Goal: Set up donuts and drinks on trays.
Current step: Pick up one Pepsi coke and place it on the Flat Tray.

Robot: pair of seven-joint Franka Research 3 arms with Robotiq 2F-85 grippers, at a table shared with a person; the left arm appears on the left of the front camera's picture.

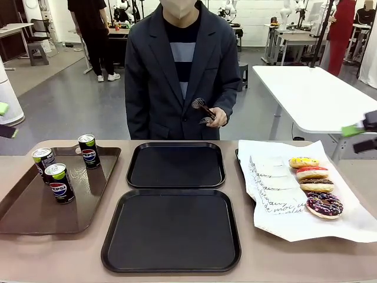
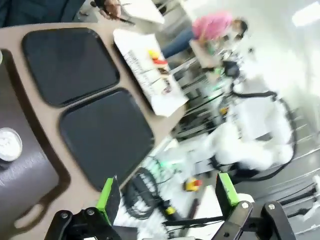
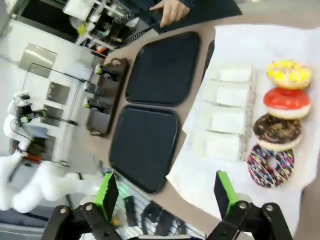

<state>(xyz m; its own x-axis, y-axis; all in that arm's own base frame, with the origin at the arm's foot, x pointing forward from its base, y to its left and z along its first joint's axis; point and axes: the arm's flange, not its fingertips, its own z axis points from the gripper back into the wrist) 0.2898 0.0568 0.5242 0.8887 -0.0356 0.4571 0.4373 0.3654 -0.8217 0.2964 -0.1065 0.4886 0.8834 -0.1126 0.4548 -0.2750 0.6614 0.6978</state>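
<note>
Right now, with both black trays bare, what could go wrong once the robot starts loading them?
The three cans stand close together on the brown tray; gripping one might topple a neighbour. The four donuts lie in a tight row on a white paper sheet, so the right hand could smear frosting or drag the sheet. The person's tongs might cross its path.

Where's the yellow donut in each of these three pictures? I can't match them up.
Front view: yellow donut at the right, farthest in the donut row on the white paper sheet.
Left wrist view: blurred yellow spot, upper middle, on that sheet.
Right wrist view: top right, above the red donut.
Shared landmark: the sheet, beside the two black trays.
</note>
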